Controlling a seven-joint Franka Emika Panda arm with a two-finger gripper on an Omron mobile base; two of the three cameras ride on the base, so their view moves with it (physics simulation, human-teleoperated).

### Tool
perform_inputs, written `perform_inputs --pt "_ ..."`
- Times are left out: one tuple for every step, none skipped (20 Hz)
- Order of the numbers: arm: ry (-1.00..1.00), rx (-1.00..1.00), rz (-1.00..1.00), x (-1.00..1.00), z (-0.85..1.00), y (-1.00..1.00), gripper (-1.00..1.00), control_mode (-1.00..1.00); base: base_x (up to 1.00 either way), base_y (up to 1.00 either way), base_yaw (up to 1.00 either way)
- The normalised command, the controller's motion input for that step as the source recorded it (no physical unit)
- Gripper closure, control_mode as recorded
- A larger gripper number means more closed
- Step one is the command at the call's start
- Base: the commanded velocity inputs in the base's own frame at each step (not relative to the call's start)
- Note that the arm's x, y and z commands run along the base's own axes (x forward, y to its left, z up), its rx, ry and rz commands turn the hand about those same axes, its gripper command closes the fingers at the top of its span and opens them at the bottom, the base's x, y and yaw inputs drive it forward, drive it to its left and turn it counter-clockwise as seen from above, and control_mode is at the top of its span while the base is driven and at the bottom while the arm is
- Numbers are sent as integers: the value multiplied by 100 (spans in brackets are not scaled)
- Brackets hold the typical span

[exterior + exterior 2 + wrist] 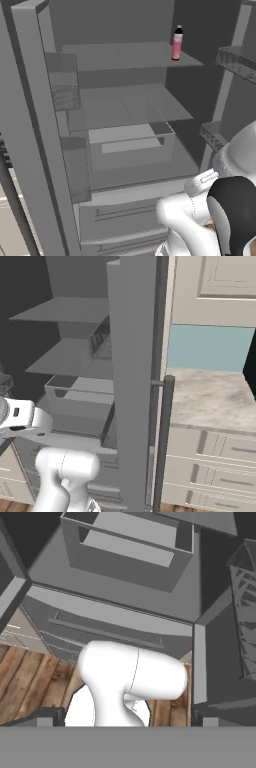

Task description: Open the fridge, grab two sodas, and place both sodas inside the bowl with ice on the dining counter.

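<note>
The fridge (115,65) stands open, its grey shelves bare apart from one soda. That pink soda (177,44), with a pale cap and dark neck, stands upright at the front right of the upper shelf. The left door (30,125) is swung wide, and the right door (132,381) shows edge-on with its bar handle (165,441). My gripper (127,719) is open, its dark fingertips (47,718) far apart with nothing between them. It points down at the fridge's lower drawers (115,629), well below the soda. The bowl and the dining counter are out of view.
A clear crisper bin (130,142) juts out from the middle shelf. Door racks (235,62) line the right door's inside. A cream cabinet with a marble-look counter (210,401) and drawers stands right of the fridge. Wood floor (30,682) lies below.
</note>
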Motion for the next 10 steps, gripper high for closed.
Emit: perform_inputs --pt "0 0 0 0 0 0 -100 100 65 8 0" --pt "0 0 0 0 0 0 -100 100 67 12 0" --pt "0 0 0 0 0 0 -100 100 71 18 0" --pt "0 0 0 0 0 0 -100 100 73 19 0" --pt "0 0 0 0 0 0 -100 100 75 20 0" --pt "0 0 0 0 0 0 -100 100 75 22 0" --pt "0 0 0 0 0 0 -100 100 73 22 0" --pt "0 0 0 0 0 0 -100 100 72 25 0" --pt "0 0 0 0 0 0 -100 100 69 25 0" --pt "0 0 0 0 0 0 -100 100 62 26 0"
